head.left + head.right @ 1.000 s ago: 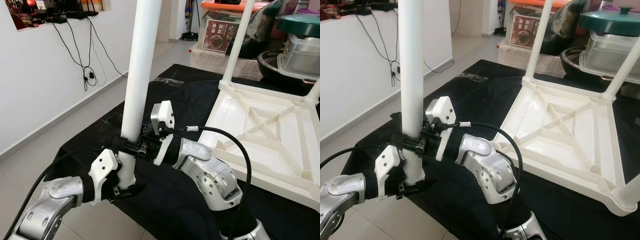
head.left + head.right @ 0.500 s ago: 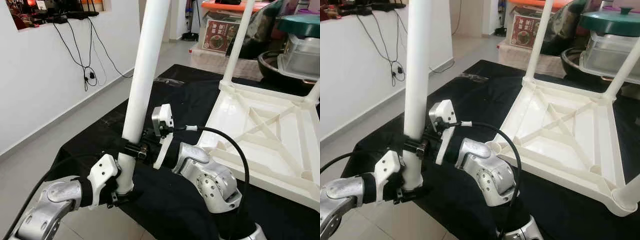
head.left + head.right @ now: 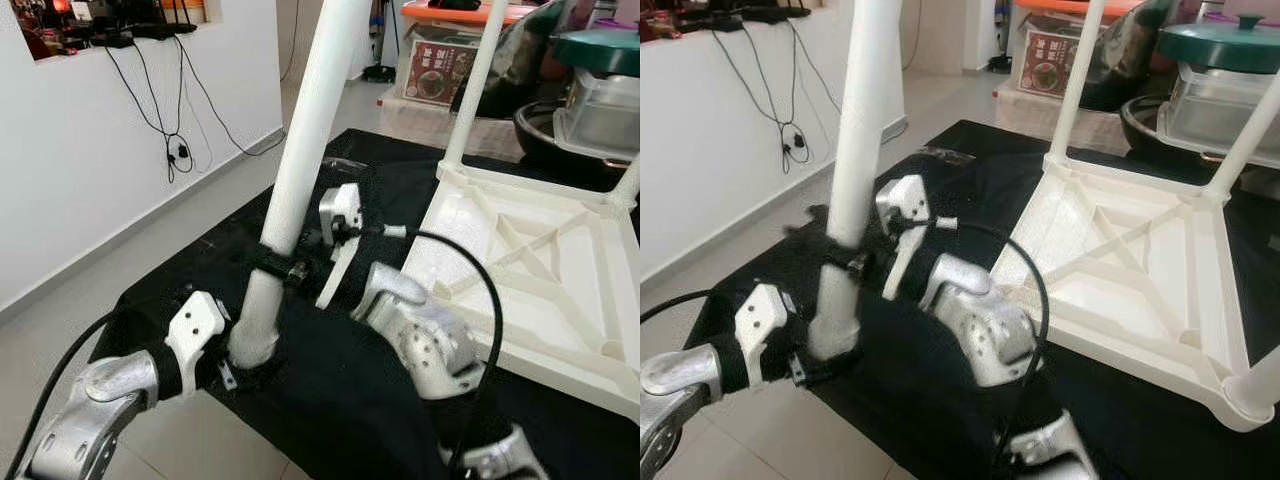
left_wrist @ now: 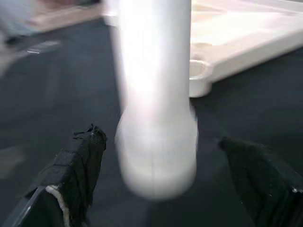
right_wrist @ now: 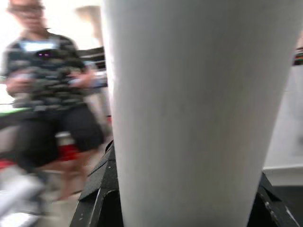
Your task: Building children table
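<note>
A long white table leg (image 3: 862,110) is held, leaning slightly, above a black cloth (image 3: 930,400). The right gripper (image 3: 848,263) clamps its black fingers (image 3: 858,262) around the leg partway up. Below them, the left gripper (image 3: 820,370) sits at the leg's wide foot, fingers on either side; contact is unclear. Beyond the fingers, to the right, a white tabletop (image 3: 1130,270) lies upside down on the cloth, with legs (image 3: 1076,75) already standing up from its corners.
</note>
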Available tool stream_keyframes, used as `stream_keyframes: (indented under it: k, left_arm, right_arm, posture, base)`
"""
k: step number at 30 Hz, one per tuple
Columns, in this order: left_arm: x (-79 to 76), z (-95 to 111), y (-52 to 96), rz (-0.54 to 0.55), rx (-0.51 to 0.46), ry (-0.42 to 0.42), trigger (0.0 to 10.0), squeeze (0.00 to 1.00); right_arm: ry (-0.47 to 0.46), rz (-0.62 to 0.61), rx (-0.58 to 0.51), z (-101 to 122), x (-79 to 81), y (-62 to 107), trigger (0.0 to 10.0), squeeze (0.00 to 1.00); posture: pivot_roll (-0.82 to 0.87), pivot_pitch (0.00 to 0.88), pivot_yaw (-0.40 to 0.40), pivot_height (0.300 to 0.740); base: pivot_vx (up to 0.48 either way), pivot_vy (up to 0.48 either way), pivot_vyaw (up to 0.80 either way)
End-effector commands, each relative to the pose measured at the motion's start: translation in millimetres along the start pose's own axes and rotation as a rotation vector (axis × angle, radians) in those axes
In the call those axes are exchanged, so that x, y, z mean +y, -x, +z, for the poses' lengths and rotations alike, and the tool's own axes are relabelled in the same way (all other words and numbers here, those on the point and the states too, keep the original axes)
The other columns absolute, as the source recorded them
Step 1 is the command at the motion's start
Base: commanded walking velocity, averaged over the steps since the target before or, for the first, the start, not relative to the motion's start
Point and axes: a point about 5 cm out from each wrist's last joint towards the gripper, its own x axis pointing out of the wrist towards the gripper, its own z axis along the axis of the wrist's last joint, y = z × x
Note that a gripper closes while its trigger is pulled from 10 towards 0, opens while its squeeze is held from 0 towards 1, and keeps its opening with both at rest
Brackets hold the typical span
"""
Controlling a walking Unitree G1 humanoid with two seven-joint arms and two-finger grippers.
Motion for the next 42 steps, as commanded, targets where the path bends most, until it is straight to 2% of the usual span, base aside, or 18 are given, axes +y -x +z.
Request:
stream_keyframes:
  k: [1, 2, 3, 7, 10, 13, 24, 29, 32, 36, 42]
  left_arm:
    - [4.4, 2.2, 1.4, 0.103, -0.021, -0.021, 10.0, 1.0]
    - [4.4, 2.2, 1.4, 0.103, -0.021, -0.021, 10.0, 1.0]
    - [10.3, -6.0, -1.0, 0.239, -0.014, -0.008, 10.0, 0.0]
    - [2.4, -13.7, -2.9, 0.282, -0.009, 0.025, 10.0, 0.0]
    - [-5.4, -20.5, -4.5, 0.283, 0.012, 0.059, 10.0, 0.0]
    - [-11.4, -33.6, -4.7, 0.301, 0.074, 0.034, 10.0, 0.0]
    - [-14.4, -40.2, -5.7, 0.35, 0.085, 0.042, 10.0, 0.0]
    - [-15.9, -44.4, -4.6, 0.367, 0.094, 0.042, 10.0, 0.0]
    - [-16.1, -44.7, -5.0, 0.372, 0.093, 0.042, 10.0, 0.0]
    - [-16.6, -47.1, -5.4, 0.393, 0.095, 0.039, 10.0, 0.0]
    - [-16.1, -48.7, -5.1, 0.4, 0.097, 0.039, 10.0, 0.0]
  right_arm:
    - [0.058, -0.058, -0.015, 6.8, -12.1, 4.3, 0.0, 0.0]
    - [0.058, -0.058, -0.015, 6.8, -12.1, 4.3, 0.0, 0.0]
    - [0.117, -0.15, 0.001, 10.4, -29.1, 10.6, 0.0, 0.0]
    - [0.148, -0.248, -0.012, 18.1, -46.0, 18.3, 0.0, 0.0]
    - [0.15, -0.282, -0.029, 21.3, -50.9, 21.1, 0.0, 0.0]
    - [0.171, -0.306, -0.026, 18.2, -55.1, 21.4, 0.0, 0.0]
    - [0.227, -0.351, 0.03, 8.6, -65.3, 29.3, 0.0, 0.0]
    - [0.288, -0.417, 0.091, 13.6, -81.1, 46.5, 0.0, 0.0]
    - [0.3, -0.438, 0.102, 14.3, -84.6, 49.9, 0.0, 0.0]
    - [0.298, -0.707, 0.157, 11.4, -105.7, 72.6, 0.0, 0.0]
    - [0.283, -0.851, 0.19, 2.7, -110.4, 85.7, 0.0, 0.0]
  posture:
    - [0.1, 0.0, -0.015, 0.74]
    - [0.1, 0.0, -0.015, 0.74]
    - [0.11, 0.0, -0.018, 0.74]
    - [0.11, 0.0, -0.02, 0.74]
    - [0.11, 0.0, -0.017, 0.74]
    - [0.11, 0.0, -0.015, 0.74]
    - [0.11, 0.0, -0.018, 0.74]
    - [0.1, 0.0, -0.021, 0.74]
    - [0.1, 0.0, -0.021, 0.74]
    - [0.09, 0.0, -0.021, 0.74]
    - [0.09, 0.0, -0.018, 0.74]
  base:
    - [0.0, 0.0, 0.0]
    - [0.0, 0.0, 0.0]
    - [0.0, 0.0, 0.0]
    - [0.0, 0.0, 0.0]
    - [0.0, 0.0, 0.0]
    - [0.0, 0.0, 0.0]
    - [0.0, 0.0, 0.0]
    - [0.0, 0.0, 0.0]
    - [0.0, 0.0, 0.0]
    - [0.0, 0.0, 0.0]
    - [0.0, 0.0, 0.0]
